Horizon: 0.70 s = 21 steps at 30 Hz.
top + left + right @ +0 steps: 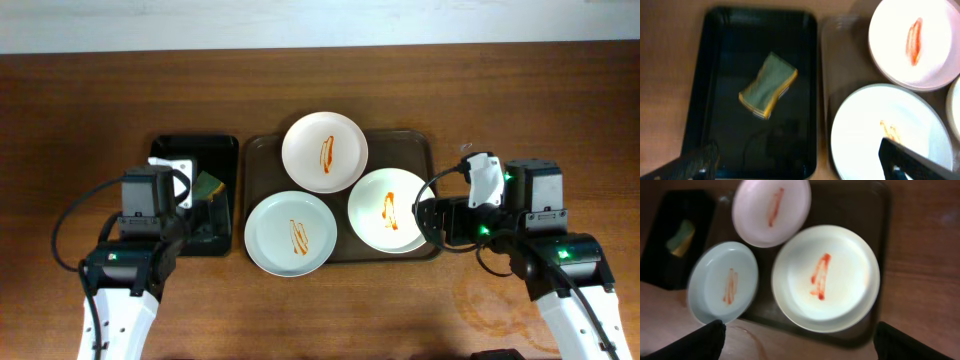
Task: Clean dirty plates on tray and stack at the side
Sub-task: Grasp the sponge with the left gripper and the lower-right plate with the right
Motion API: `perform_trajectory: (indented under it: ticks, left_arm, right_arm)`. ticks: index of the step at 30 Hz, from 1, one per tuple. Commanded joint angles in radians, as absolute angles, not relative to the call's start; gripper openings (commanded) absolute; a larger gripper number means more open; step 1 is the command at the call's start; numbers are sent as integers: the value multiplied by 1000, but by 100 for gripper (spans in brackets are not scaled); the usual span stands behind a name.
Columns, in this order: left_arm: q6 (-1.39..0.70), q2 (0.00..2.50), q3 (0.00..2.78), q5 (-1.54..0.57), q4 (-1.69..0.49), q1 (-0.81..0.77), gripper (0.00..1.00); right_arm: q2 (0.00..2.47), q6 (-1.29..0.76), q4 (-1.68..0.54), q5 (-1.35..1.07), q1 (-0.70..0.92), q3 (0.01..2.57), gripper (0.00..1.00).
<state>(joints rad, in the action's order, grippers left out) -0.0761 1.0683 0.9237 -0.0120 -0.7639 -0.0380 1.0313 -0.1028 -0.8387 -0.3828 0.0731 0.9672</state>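
Jaws wide, empty — left gripper [800,162], right gripper [805,341].

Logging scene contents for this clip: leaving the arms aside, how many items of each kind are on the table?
White plates: 3
Brown tray: 1
Black tray: 1
Sponge: 1
Total: 6

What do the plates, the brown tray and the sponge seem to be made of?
Plates: smooth, glossy white, probably glazed ceramic or melamine; soft sheen on the rims.
Brown tray: matte dark, likely plastic, judging by its moulded rounded rim.
Sponge: yellow foam with a green scouring layer.
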Motion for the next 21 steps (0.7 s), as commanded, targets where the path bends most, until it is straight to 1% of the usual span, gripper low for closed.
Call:
perform_trajectory:
  ticks: [1,4,5,6,7,9,10,12,14,15,17,18,19,20,21]
  left_arm:
    - [-44,1128,989,-5,-685,-23,100]
    - [105,1316,1116,38,-694,-20,100]
    - [115,1401,1155,81,-692,-19,96]
    - [138,1458,1173,79,-688,-15,95]
    - [167,1522,1183,79,-675,-10,88]
    - [242,1692,1183,81,-630,4,70]
    - [241,1803,1183,78,-627,17,57]
    - [241,1859,1183,80,-624,16,56]
    - [241,1893,1182,80,-625,18,48]
    - [241,1908,1179,81,-625,18,48]
    - [241,1917,1179,103,-628,18,43]
    - [241,1917,1179,103,-629,18,36]
    - [241,1917,1179,102,-633,18,27]
    - [241,1917,1179,102,-637,18,20]
    - [241,1917,1179,102,-643,18,19]
  right_arm:
    - [1061,-119,-822,-467,117,989,87]
    - [1126,-162,-793,-467,216,989,87]
    - [1152,-167,-775,-466,254,989,87]
    - [1172,-169,-764,-463,281,989,86]
    - [1198,-185,-750,-459,313,989,85]
    - [1240,-193,-733,-459,336,989,80]
    - [1248,-193,-733,-459,336,989,80]
    - [1248,-193,-733,-433,336,989,80]
    - [1248,-193,-733,-430,336,989,79]
    - [1248,-193,-733,-430,336,989,79]
    - [1248,-193,-733,-429,336,989,79]
    - [1248,-193,-733,-429,336,989,79]
    - [1248,-193,-733,-429,336,989,79]
    - [1248,-193,-733,-429,336,989,79]
    - [1248,-193,-732,-429,336,989,79]
